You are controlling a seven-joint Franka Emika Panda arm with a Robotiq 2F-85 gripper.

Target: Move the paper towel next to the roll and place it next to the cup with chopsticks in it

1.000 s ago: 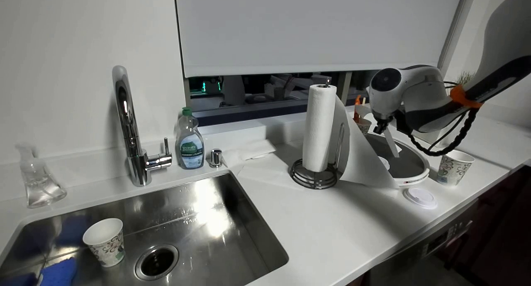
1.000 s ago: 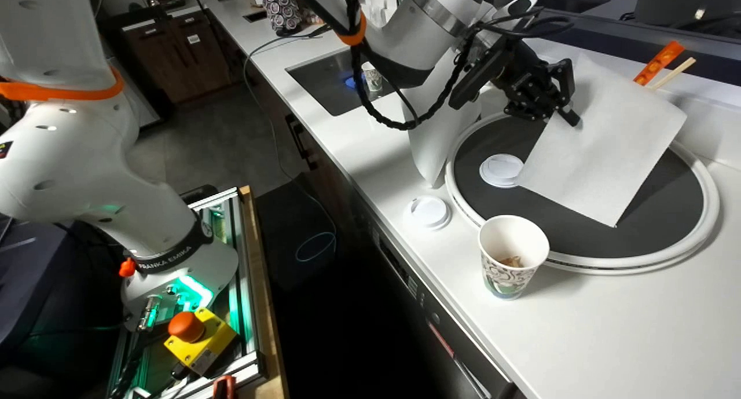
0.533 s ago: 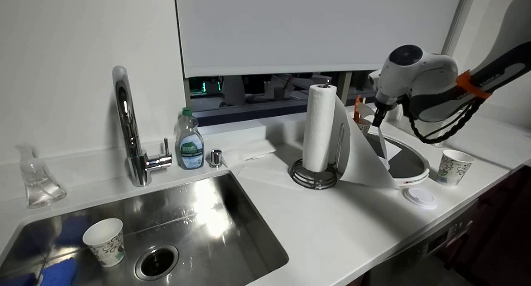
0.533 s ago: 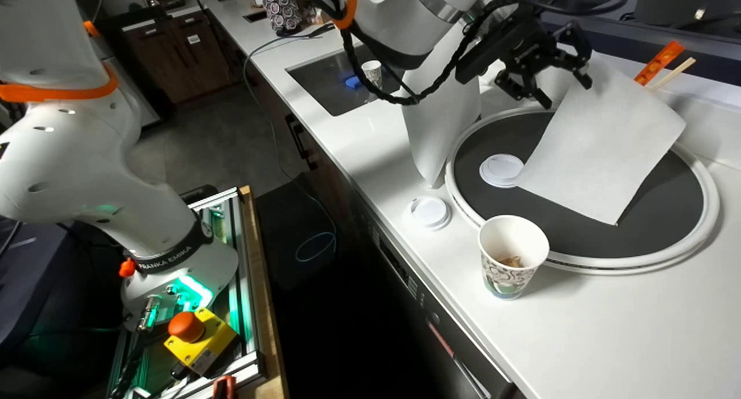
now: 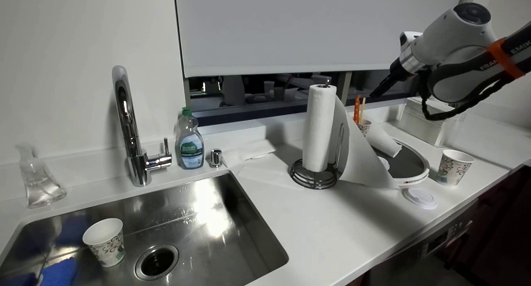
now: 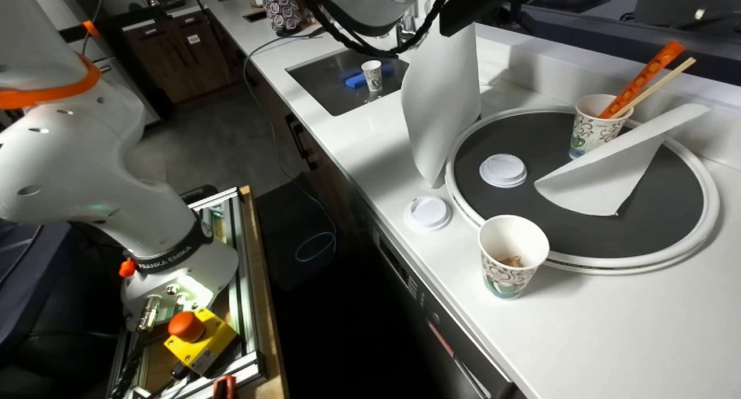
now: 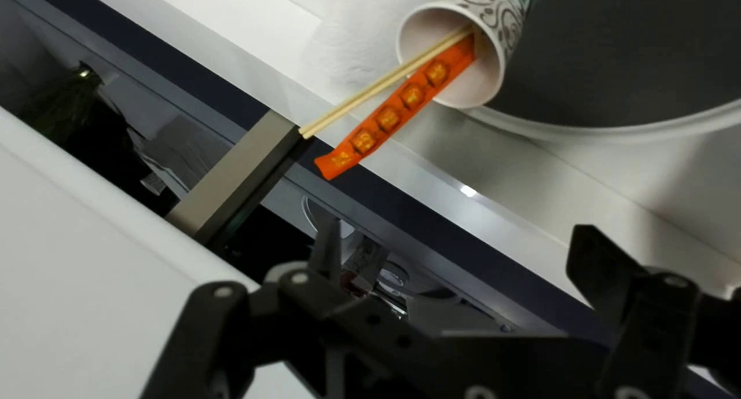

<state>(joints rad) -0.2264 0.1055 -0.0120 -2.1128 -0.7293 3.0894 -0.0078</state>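
Beside the cup with chopsticks (image 6: 591, 134) lies the paper towel (image 6: 605, 182), curled over with one edge raised, on a dark round tray (image 6: 579, 240). Whether towel and cup touch I cannot tell. A pair of chopsticks and an orange wrapper poke out of the cup. In an exterior view, the roll (image 5: 319, 128) stands upright on its wire holder, a long sheet hanging from it. My gripper (image 7: 457, 240) is open, its fingers wide apart with nothing between them. It hovers above and clear of the towel, near the window; its tips are out of frame in an exterior view.
A patterned paper cup (image 6: 508, 277) without sticks stands at the tray's front. One white lid (image 6: 502, 170) lies on the tray, another lid (image 6: 427, 212) on the counter. A sink (image 5: 186, 219) with a cup, a soap bottle (image 5: 191, 149) and a clear box (image 5: 423, 120) are also around.
The gripper has opened, let go of the paper towel and risen up and away from it. The towel's upper part has flopped over, bringing the cup with chopsticks into view.
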